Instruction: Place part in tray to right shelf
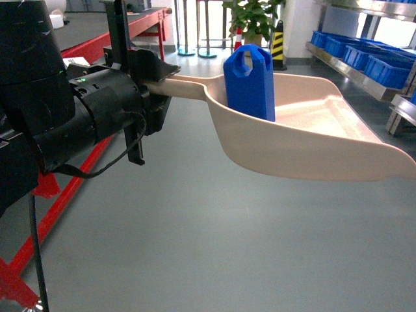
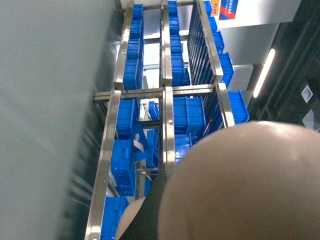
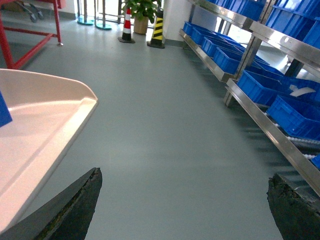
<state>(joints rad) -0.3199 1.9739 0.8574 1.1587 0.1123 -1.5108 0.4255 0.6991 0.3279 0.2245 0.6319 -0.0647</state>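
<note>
Grey workshop floor runs out under everything, with a red frame (image 1: 97, 156) at far left. Beside it, the left tool (image 1: 151, 81) is clamped on the tray (image 1: 312, 136) handle, arm level and reaching rightward. Upright in the scoop stands the part (image 1: 249, 81); any tilt could topple it out. Farther right, the right tool (image 3: 182, 205) hangs wide open and empty, short of the right shelf (image 1: 364, 62).
</note>
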